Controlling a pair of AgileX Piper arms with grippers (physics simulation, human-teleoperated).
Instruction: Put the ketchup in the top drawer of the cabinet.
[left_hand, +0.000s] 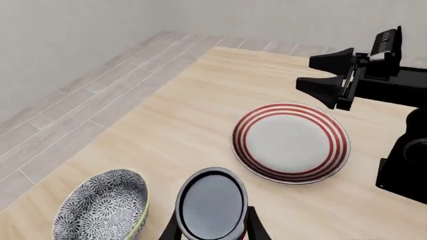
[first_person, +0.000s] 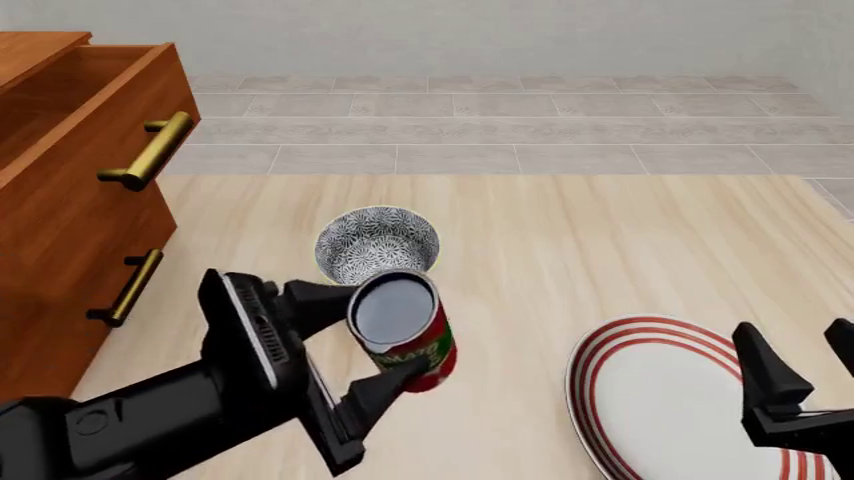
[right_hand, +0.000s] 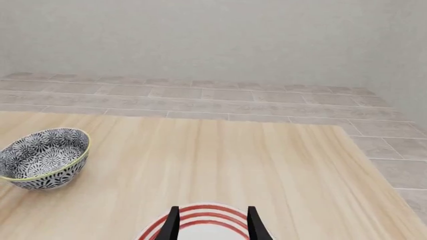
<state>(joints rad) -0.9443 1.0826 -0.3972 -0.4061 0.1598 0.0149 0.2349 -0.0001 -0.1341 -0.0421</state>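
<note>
the only lettering is on the ketchup (first_person: 416, 352) — white characters on its green label band, seen in the front view at about 6 o'clock from the bowl (first_person: 378, 243) — too small and tilted to read.

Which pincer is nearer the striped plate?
Right. The right pincer hovers over the striped plate; the left pincer, shut on the ketchup, is off to the plate's left.

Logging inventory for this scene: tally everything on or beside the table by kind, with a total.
Cans: 1, the ketchup
Bowls: 1, the grey patterned bowl
Plates: 1, the red-striped plate
Cabinets: 1, the cabinet
Total: 4
</note>
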